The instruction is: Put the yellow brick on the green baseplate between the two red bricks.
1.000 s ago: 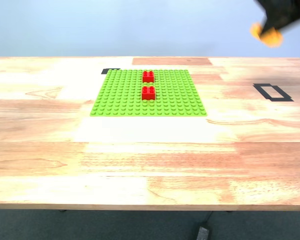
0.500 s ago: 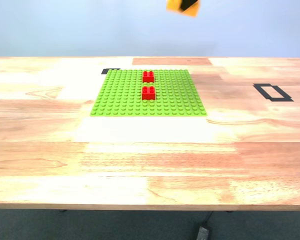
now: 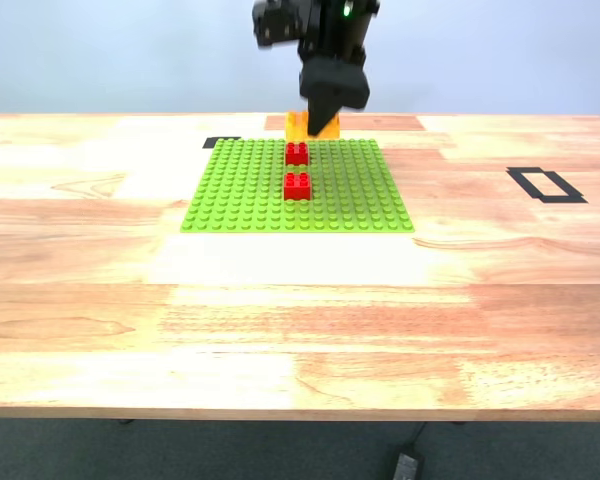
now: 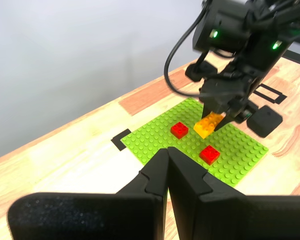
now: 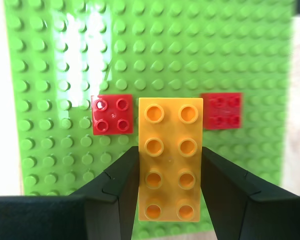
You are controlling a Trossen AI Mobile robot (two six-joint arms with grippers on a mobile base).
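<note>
We are in what looks like a robotics lab or test room. Our evidence is a light wooden table (image 3: 300, 330) of joined planks standing before a plain, bare blue-grey wall (image 3: 130, 50), with black tape outlines (image 3: 546, 184) stuck on the tabletop as position markers, and a cable with a plug (image 3: 405, 465) lying on the dark floor under the table's front edge.

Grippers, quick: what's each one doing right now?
My first gripper: shut, holding nothing.
My second gripper: shut on the yellow brick, above the green baseplate.
</note>
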